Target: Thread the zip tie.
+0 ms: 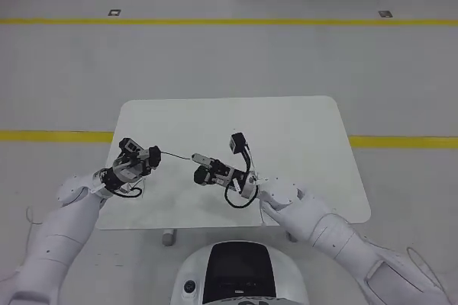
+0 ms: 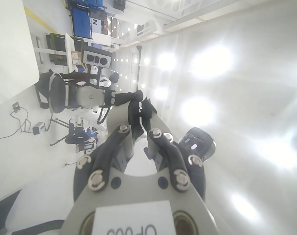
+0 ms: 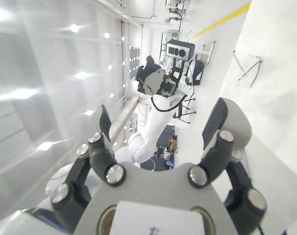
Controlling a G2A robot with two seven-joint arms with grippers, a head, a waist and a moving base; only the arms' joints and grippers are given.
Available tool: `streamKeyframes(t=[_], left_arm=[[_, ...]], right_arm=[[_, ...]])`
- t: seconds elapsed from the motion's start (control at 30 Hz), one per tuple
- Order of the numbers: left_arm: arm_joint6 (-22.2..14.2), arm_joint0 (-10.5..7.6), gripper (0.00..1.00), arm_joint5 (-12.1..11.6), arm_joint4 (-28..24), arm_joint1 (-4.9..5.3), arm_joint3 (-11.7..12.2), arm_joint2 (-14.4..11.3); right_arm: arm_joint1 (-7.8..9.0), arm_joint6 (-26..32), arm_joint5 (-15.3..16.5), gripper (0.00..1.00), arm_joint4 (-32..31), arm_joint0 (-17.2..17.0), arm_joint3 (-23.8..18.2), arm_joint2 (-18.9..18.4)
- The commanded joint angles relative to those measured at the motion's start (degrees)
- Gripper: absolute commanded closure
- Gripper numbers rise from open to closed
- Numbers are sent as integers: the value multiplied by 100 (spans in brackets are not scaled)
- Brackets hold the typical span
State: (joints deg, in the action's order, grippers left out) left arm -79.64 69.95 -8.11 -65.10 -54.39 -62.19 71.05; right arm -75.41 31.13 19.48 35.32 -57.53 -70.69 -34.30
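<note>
A white rounded counter (image 1: 305, 130) stands on a pale grey floor with yellow lines. Above it, the left gripper (image 1: 153, 155) pinches one end of the thin black plastic zip tie (image 1: 175, 155). The tie's long axis runs toward the right gripper (image 1: 199, 168), which is spread wide and empty just beside the free tip.

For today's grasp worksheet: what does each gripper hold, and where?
Left gripper pinches the zip tie near one end; right gripper is open, holding nothing.
</note>
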Motion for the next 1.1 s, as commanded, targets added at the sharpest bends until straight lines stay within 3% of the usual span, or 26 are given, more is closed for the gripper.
streamKeyframes(t=[0.0, 0.23, 0.33, 0.63, 0.8, 0.93, 1.07], left_arm=[[0, -6, 100, 12, -87, 25, 7, -72], [0, -131, 100, -48, -174, 117, -36, -445], [0, -127, 100, -121, -477, 149, -235, -578], [77, -124, 100, -131, -406, 145, -287, -593], [0, -218, 100, -160, -278, 106, -204, -701], [0, -303, 100, -339, -69, 114, -114, -837], [0, -337, 100, -359, -160, 147, -8, -938]], right_arm=[[-99, 450, 0, 0, 239, 17, 237, -83], [-502, 1527, 0, 0, 718, 157, 970, -320], [-519, 1516, 0, 0, 736, 167, 1004, -347], [-519, 1516, 0, 0, 792, 107, 927, -376], [-518, 2516, -15, 0, 1117, 68, 1115, -515], [-623, 3183, -99, 0, 1038, 433, 1535, -396], [-776, 3493, -90, 0, 1121, 707, 1918, -278]])
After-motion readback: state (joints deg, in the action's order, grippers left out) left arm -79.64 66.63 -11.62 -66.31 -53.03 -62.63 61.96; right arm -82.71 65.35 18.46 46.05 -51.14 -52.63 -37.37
